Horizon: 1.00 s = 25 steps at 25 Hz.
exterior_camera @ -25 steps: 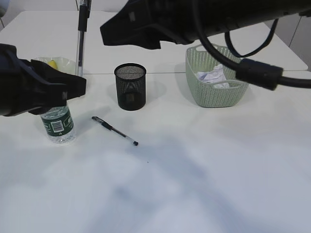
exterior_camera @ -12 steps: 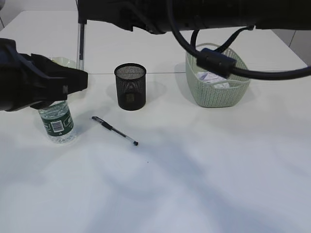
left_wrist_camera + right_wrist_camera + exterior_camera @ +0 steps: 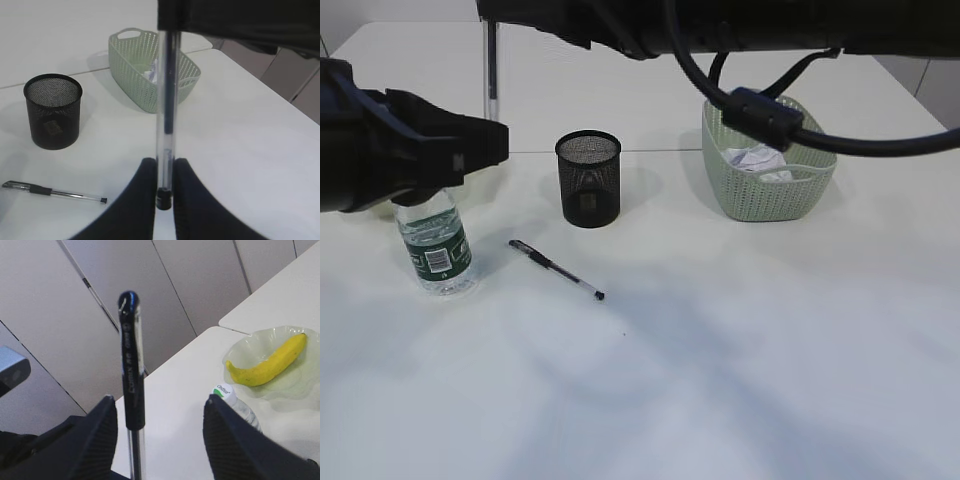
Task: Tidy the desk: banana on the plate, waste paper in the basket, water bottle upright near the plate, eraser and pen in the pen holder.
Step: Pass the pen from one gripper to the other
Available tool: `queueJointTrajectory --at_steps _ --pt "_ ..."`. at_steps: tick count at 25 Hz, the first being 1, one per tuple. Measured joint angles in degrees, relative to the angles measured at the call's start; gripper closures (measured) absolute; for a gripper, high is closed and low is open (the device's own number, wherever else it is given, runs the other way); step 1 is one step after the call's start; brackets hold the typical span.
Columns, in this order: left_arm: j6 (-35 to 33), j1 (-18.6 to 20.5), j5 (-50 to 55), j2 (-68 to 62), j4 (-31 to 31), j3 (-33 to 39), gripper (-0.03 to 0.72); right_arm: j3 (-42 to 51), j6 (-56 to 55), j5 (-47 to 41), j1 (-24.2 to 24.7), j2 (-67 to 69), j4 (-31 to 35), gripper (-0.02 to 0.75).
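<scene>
Pen [image 3: 166,105]: light, stiff, slick clear barrel; judged prone to swivel if pinched at one point, so best taken at rubber grip section. Stands upright, tail end clamped between nearly shut fingers of left gripper [image 3: 163,187]. Cap end rises between spread fingers of right gripper [image 3: 159,432], no contact seen. Second pen [image 3: 556,269] lies on desk [image 3: 770,350], below and apart. Pen holder [image 3: 588,178] stands beyond it.

White desk [image 3: 740,350] carries bottle [image 3: 436,245], pen [image 3: 556,269], mesh cup [image 3: 588,178], basket [image 3: 760,185].
</scene>
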<state>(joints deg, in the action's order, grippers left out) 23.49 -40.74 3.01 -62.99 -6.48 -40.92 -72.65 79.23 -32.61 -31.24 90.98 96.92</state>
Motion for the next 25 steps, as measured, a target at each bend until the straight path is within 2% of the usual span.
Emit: queueJointTrajectory --at_steps 10,13,19,25 --pt "0.0 -2.18 -2.49 -1.75 0.0 0.0 0.648 0.0 1.6 -0.1 0.0 0.0 2.17 0.332" --pt "0.0 -2.18 -2.49 -1.94 0.0 0.0 0.648 0.0 1.72 -0.1 0.0 0.0 2.17 0.38" --pt "0.0 -2.18 -2.49 -1.94 0.0 0.0 0.648 0.0 1.83 -0.21 0.0 0.0 2.17 0.536" --pt "0.0 -2.18 -2.49 -1.94 0.0 0.0 0.648 0.0 2.16 -0.46 0.0 0.0 2.17 0.561"
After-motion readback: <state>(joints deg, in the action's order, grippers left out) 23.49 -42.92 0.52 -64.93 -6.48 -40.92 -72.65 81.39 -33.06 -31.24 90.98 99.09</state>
